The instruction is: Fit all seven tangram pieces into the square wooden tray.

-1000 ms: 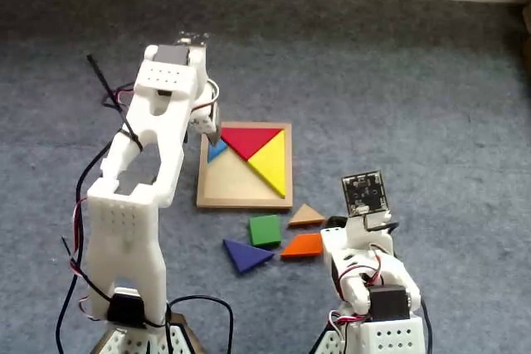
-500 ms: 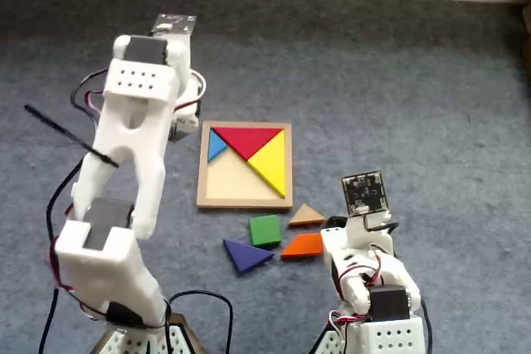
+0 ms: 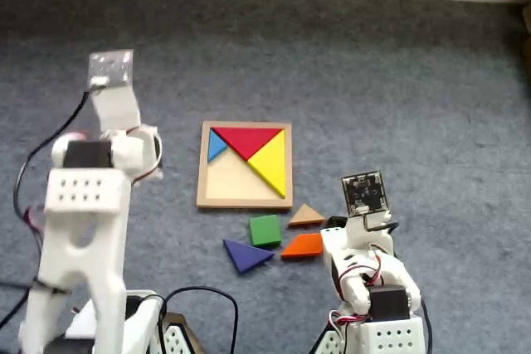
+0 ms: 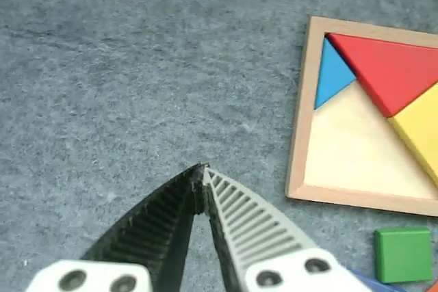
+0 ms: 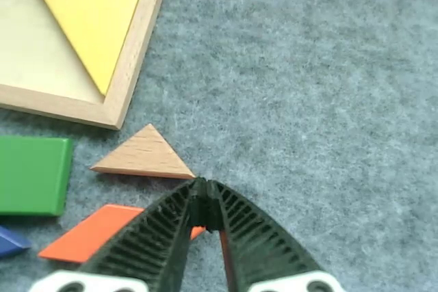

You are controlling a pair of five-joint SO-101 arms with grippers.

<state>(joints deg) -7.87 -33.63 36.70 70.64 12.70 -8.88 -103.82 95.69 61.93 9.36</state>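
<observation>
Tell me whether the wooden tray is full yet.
Partly full. The wooden tray holds just the red triangle, yellow triangle and blue triangle; the rest of its floor is bare.

The white plastic left arm stands tall with its wrist tipped downward. Its left gripper pairs a ribbed black finger with a ribbed white finger, the tips pressed together. The white plastic right arm sits folded low, and its black-fingered right gripper is likewise closed tip to tip.
</observation>
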